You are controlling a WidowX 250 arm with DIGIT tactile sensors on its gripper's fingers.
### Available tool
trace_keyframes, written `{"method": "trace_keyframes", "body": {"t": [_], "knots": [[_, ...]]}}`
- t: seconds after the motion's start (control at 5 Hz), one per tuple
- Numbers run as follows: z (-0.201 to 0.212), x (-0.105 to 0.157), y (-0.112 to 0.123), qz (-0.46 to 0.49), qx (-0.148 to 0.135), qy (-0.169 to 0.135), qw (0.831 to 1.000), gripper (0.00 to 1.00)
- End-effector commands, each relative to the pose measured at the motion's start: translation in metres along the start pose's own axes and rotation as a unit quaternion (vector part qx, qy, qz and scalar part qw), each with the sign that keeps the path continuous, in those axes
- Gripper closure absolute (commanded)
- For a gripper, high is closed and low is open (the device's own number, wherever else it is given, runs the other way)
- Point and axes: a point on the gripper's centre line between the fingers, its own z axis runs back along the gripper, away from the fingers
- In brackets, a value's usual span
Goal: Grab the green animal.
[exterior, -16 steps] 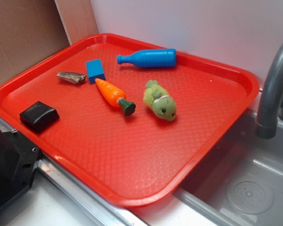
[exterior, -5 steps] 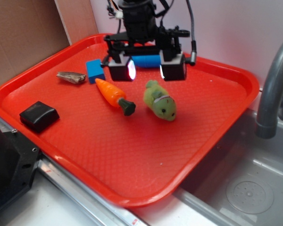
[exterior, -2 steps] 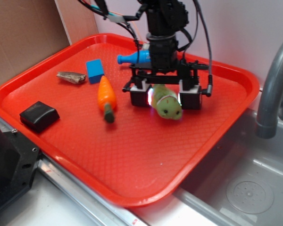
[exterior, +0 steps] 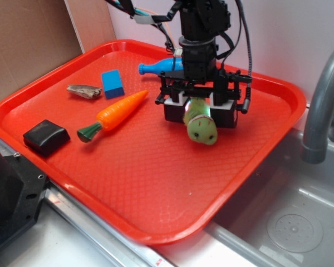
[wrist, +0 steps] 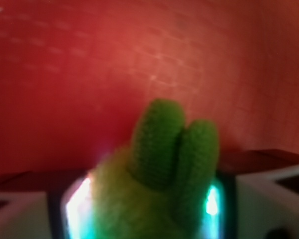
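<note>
your wrist view is blurred throughout; the green animal runs off the 6 o'clock edge, its face unseen. in the exterior view the gripper hides the animal's rear half and the base of the blue bottle. the grey faucet is cut at 3 o'clock, the black block at 8 o'clock.

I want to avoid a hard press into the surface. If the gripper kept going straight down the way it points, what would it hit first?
The green animal already sits between the fingers of the gripper, so the fingertips would hit the red tray first. Whether the plush touches the tray I cannot tell.
</note>
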Motion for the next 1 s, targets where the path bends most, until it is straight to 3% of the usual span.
{"method": "trace_keyframes", "body": {"t": [0.0,0.2,0.4,0.6,0.8], "knots": [[0.111,-0.043,0.054,-0.163,0.021,-0.108,0.980,1.00],[0.168,-0.043,0.098,-0.086,0.021,-0.021,0.996,1.00],[0.191,-0.014,0.107,-0.068,0.011,0.009,0.998,1.00],[0.206,-0.004,0.118,-0.055,0.011,-0.002,0.998,1.00],[0.199,0.009,0.117,-0.058,0.054,-0.005,0.997,1.00]]}}
